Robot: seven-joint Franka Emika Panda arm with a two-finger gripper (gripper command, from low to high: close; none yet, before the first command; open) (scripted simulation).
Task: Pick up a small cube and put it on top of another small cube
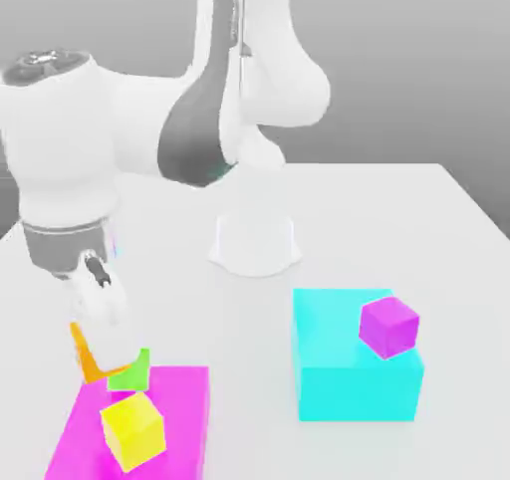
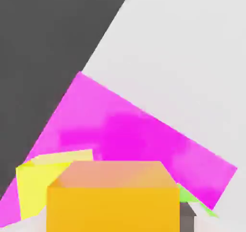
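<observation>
My gripper (image 1: 100, 337) hangs low at the exterior view's left, shut on a small orange cube (image 1: 86, 355). In the hand view the orange cube (image 2: 113, 197) sits close up, with a dark fingertip (image 2: 187, 217) at its side. A small green cube (image 1: 130, 370) touches the orange one, at the back edge of a flat magenta block (image 1: 179, 408). A small yellow cube (image 1: 132, 430) rests on that magenta block (image 2: 139, 135), and the yellow cube (image 2: 32, 185) shows beside the orange one. A small purple cube (image 1: 388, 327) sits on a large cyan block (image 1: 339, 368).
The arm's white base (image 1: 254, 241) stands at the middle back of the white table (image 1: 438, 229). The table's edge runs close behind the magenta block in the hand view, with dark floor (image 2: 43, 58) beyond it.
</observation>
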